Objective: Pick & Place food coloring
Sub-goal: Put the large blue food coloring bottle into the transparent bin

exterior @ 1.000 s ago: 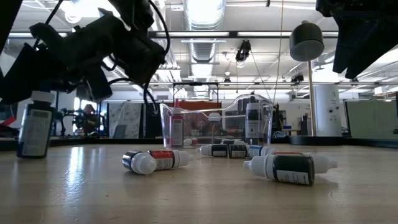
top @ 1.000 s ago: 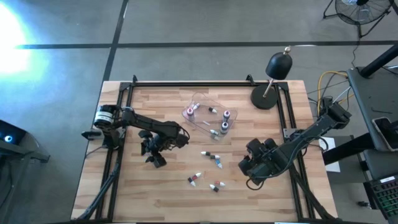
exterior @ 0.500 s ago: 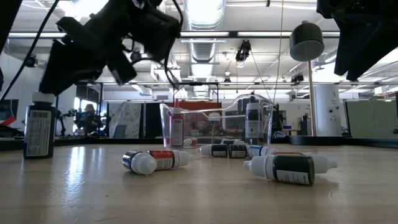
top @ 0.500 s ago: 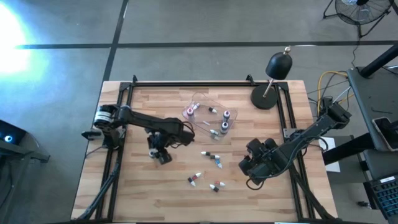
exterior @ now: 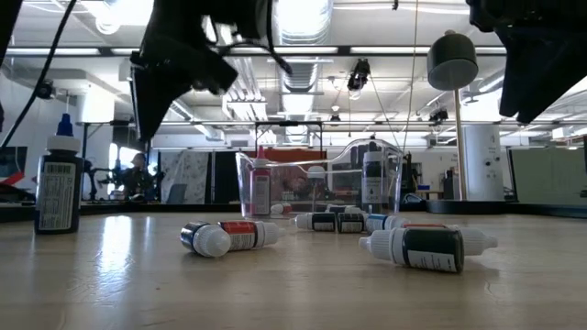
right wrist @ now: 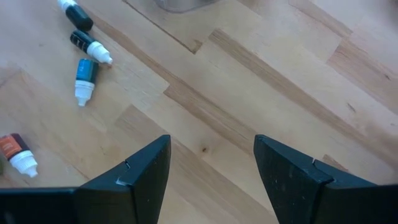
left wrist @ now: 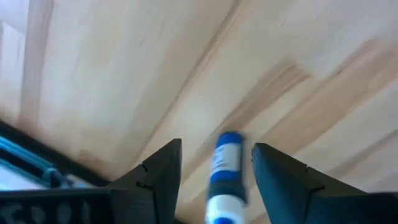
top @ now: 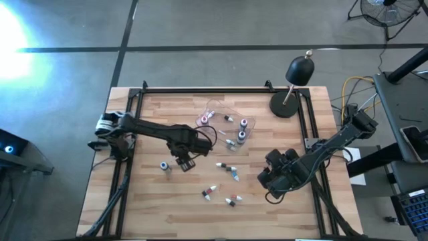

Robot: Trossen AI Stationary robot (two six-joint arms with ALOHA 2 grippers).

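The left hand point(top: 186, 161) hangs open and empty over the worktop point(top: 147, 201), near small bottles point(top: 227, 167) lying flat. One blue-capped bottle point(top: 164, 166) stands alone and might tip if bumped. The right hand point(top: 275, 179) waits open, I think.

A strong white glare is washing out the floor point(top: 20, 33) at the upper left of the high view, well away from the wooden table point(top: 147, 201), which is lying evenly lit with only soft, short shadows under the arms. In the low view, ceiling lights point(exterior: 298, 16) are blazing behind the table, turning the arms into dark silhouettes and laying a pale sheen on the tabletop near the standing bottle point(exterior: 57, 188). The left wrist view is smearing with motion blur: a blue-labelled bottle point(left wrist: 225, 171) is showing soft and streaked, and the wood grain is running hazy. The right wrist view is staying sharp and bright.
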